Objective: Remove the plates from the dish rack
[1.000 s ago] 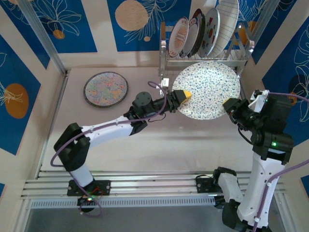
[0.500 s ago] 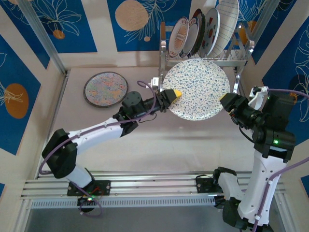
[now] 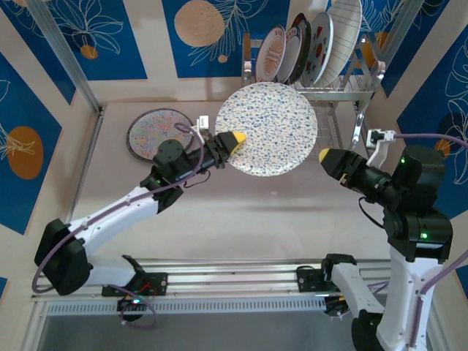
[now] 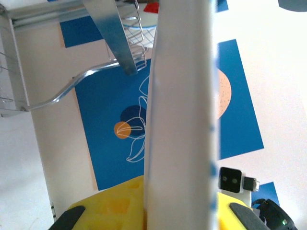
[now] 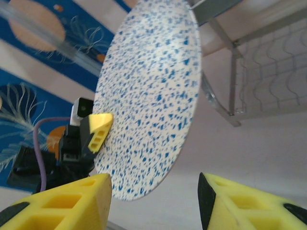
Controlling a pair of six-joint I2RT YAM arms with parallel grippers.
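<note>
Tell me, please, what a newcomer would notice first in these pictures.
A big blue-speckled plate hangs mid-air above the table, pinched at its left rim by the left arm's jaws, while the right arm's jaws stand open just off its right edge. Behind, more plates stand upright in the chrome dish rack.

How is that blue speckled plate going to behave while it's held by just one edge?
Probably stiff: the speckled plate looks flat and unbent with the left gripper pinching only its rim. Likely apt to pivot or slip, since most of it hangs beyond that grip. Its smooth face suggests ceramic or melamine, so possibly breakable if dropped.
</note>
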